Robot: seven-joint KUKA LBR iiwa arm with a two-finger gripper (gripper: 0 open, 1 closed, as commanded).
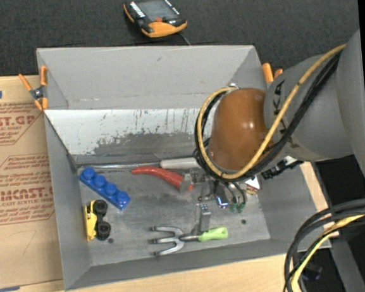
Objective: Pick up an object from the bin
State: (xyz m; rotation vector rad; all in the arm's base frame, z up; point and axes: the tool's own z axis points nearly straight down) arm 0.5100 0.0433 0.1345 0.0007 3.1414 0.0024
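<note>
Down near the front right of the grey metal bin, the end effector hangs under the arm's rounded orange-brown wrist cover, with yellow-and-black cables looping around that cover and a cluster of small wires and fittings beneath it. Its tip stands directly over a metal fork with a green handle, which lies flat on the bin floor close to the front wall. The fork's long prongs point toward the left and its short green grip toward the right. The end effector comes down just at the thin neck where the metal meets the green grip. Whether it touches the fork cannot be told, nor whether it is spread or pressed together, since its lower part is dark and merges with the hardware above it. Just behind the end effector, toward the middle of the floor, lies a red-handled tool, angled with its red end pointing left and a pale grey part beside it. Well apart, on the left side of the floor, a blue toy building brick with round studs lies diagonally, and just in front of it, near the left wall, sits a small yellow toy car with black wheels. These things lie singly and do not overlap.
</note>
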